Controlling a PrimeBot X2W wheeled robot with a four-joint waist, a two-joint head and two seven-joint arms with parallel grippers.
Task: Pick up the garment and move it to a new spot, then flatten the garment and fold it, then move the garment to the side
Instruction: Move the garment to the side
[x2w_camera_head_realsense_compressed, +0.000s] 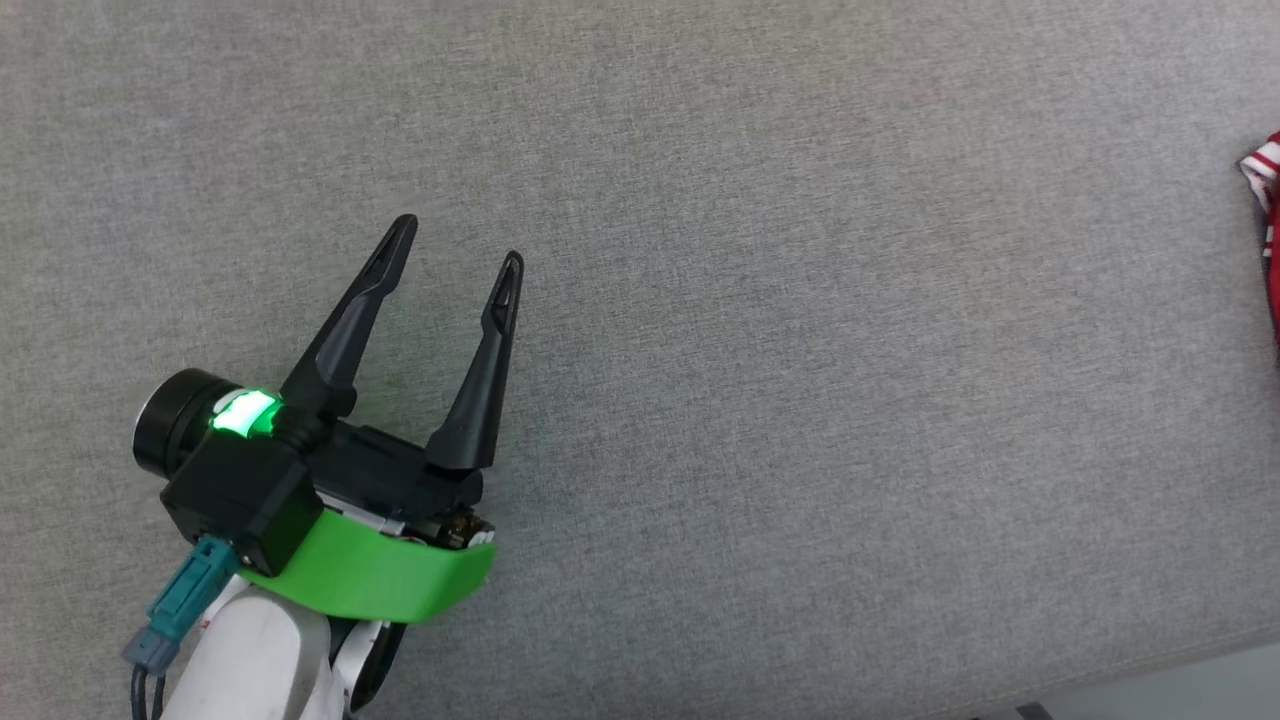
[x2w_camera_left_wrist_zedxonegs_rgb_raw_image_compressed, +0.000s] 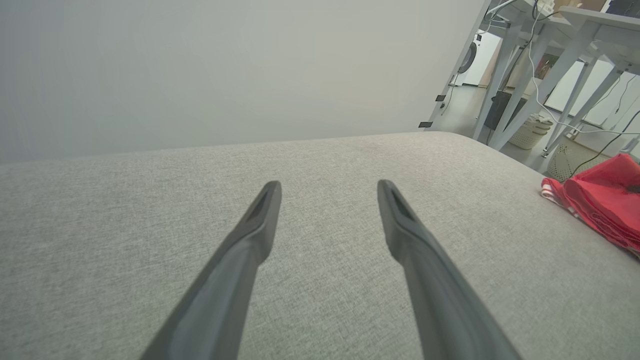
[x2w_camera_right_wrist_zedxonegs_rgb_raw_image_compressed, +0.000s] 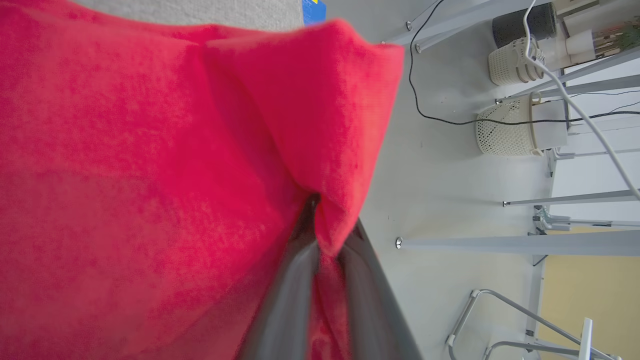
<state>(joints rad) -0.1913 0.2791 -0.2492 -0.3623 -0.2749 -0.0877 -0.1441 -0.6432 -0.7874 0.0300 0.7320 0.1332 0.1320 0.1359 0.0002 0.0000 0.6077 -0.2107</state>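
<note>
While the right gripper (x2w_camera_right_wrist_zedxonegs_rgb_raw_image_compressed: 327, 225) clamps red cloth, the left gripper (x2w_camera_head_realsense_compressed: 459, 244) hovers spread.
Its two dark fingers (x2w_camera_right_wrist_zedxonegs_rgb_raw_image_compressed: 295, 290) pinched together on a fold, the right gripper holds the garment (x2w_camera_right_wrist_zedxonegs_rgb_raw_image_compressed: 150, 150), fabric spreading ahead and to one side of the tips. The left gripper angles low over the grey cushion (x2w_camera_head_realsense_compressed: 800, 350), jaws wide apart; the garment shows well off to its right.

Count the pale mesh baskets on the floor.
2. In the right wrist view, one basket stands near the top right, the other basket just below it. The red garment covers much of that view, so more may be hidden.
</note>
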